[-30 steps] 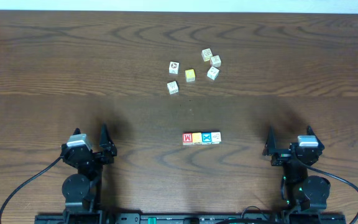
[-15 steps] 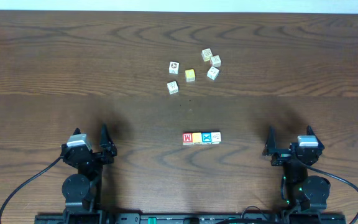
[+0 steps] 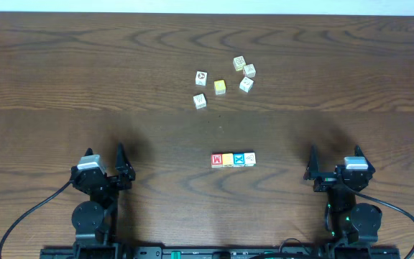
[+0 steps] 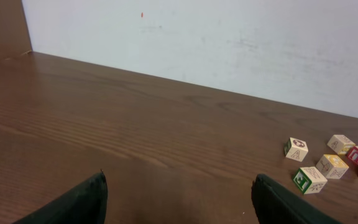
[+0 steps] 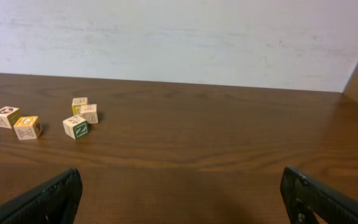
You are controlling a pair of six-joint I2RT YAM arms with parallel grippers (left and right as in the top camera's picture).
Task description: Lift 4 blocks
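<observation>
Four small wooden letter cubes sit in a tight row near the middle of the dark wood-grain tabletop (image 3: pixel 63 65): a red-faced cube with a white letter (image 3: pixel 216 160), a yellow-orange cube (image 3: pixel 228 160), a blue-faced cube with a white X (image 3: pixel 239 159) and a whitish cube with a faint marking (image 3: pixel 250 159). Each touches its neighbour, and the row's long axis runs left to right across the table, straight between the two arms. The left hand (image 3: pixel 123 165) rests at the near edge with its jaws spread wide and nothing between them; the right hand (image 3: pixel 312 167) rests likewise, spread and empty. Both are well apart from the row. The red end points toward the left hand and the whitish end toward the right hand, which looks somewhat the nearer. Since the row lies end-on to both, pressing inward from each end seems the likely way to lift all four together. A loose scatter of other small cubes (image 3: pixel 220 86) lies farther back, clear of the row. Neither wrist view shows the row.
</observation>
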